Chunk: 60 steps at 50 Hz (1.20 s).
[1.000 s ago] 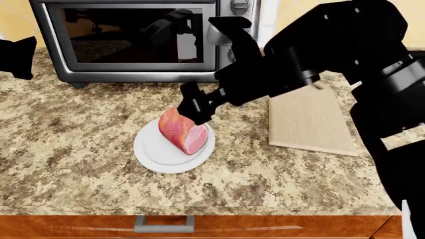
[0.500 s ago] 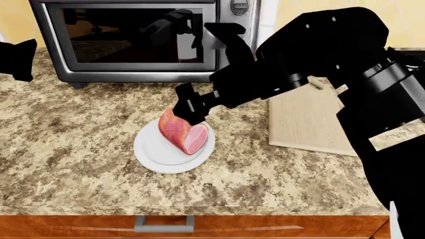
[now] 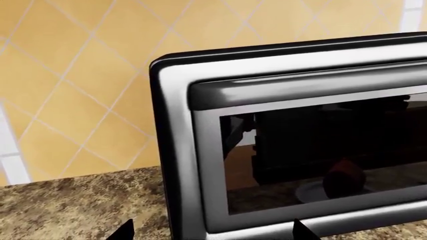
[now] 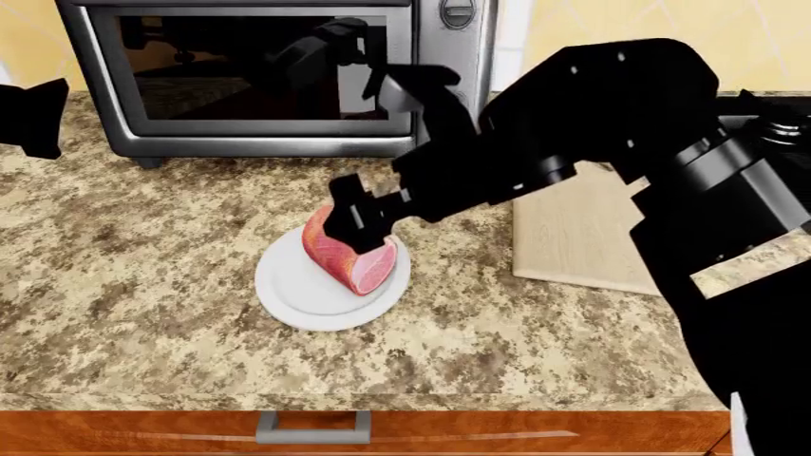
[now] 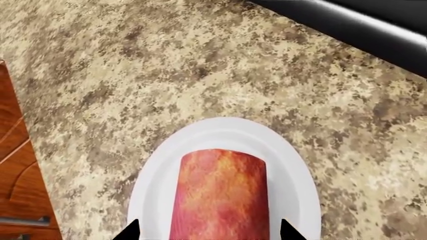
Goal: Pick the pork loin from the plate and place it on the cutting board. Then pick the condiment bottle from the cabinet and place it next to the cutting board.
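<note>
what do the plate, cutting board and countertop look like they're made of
Plate: plain white with a smooth, even surface, probably glazed ceramic, though plastic would look the same in this render. Cutting board: pale tan with faint lengthwise grain lines, so it looks like unfinished wood. Countertop: mottled brown, tan and black speckle, like polished granite or a stone-look laminate.

**Right arm low and reaching, left arm off to the side**

The right arm crosses the head view from the lower right, bent at the elbow, with its wrist angled down and leftward. The right gripper (image 4: pixel 351 220) sits low, its jaws parted; in its own wrist view the two fingertips (image 5: pixel 131 231) stand well apart. The left gripper (image 4: pixel 32 116) shows only as a dark shape at the left edge, its fingertips (image 3: pixel 125 231) spread apart.
</note>
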### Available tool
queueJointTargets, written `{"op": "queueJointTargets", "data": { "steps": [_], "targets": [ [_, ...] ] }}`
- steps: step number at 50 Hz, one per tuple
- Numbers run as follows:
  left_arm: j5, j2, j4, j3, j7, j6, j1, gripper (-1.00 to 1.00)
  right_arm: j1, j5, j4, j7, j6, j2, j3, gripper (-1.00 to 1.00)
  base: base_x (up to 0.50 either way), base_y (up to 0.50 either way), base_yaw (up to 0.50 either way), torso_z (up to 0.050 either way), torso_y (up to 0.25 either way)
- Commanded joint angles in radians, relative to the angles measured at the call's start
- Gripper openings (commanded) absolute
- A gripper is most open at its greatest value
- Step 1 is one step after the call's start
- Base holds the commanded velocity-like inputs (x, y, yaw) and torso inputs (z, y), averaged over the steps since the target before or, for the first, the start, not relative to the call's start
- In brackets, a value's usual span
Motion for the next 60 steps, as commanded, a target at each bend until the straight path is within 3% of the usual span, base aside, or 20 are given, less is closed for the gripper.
{"op": "queueJointTargets", "data": {
  "steps": [1,7,10,24,60],
  "targets": [
    [-0.001,-0.001,-0.002,-0.002,-0.002,0.002,0.003,1.00,-0.008,0.008,0.003,-0.001,0.003,-0.004,-0.007,1.00,0.00,0.00,0.00,0.000,0.000],
    [-0.002,-0.002,-0.004,-0.002,-0.002,0.003,0.003,1.00,0.003,-0.010,0.031,-0.034,-0.003,-0.016,-0.028,1.00,0.00,0.00,0.00,0.000,0.000],
    [-0.001,-0.002,-0.007,0.000,-0.001,0.006,0.003,1.00,-0.014,0.054,-0.018,0.053,0.040,0.006,0.012,1.00,0.00,0.00,0.00,0.000,0.000],
    [-0.002,-0.001,-0.016,0.001,0.000,0.015,0.009,1.00,0.018,-0.032,0.097,-0.088,-0.011,-0.039,-0.067,1.00,0.00,0.00,0.00,0.000,0.000],
    [-0.005,0.002,-0.025,0.005,-0.001,0.023,0.008,1.00,-0.013,0.021,0.038,-0.023,0.002,-0.011,-0.050,1.00,0.00,0.00,0.00,0.000,0.000]
  ]
}}
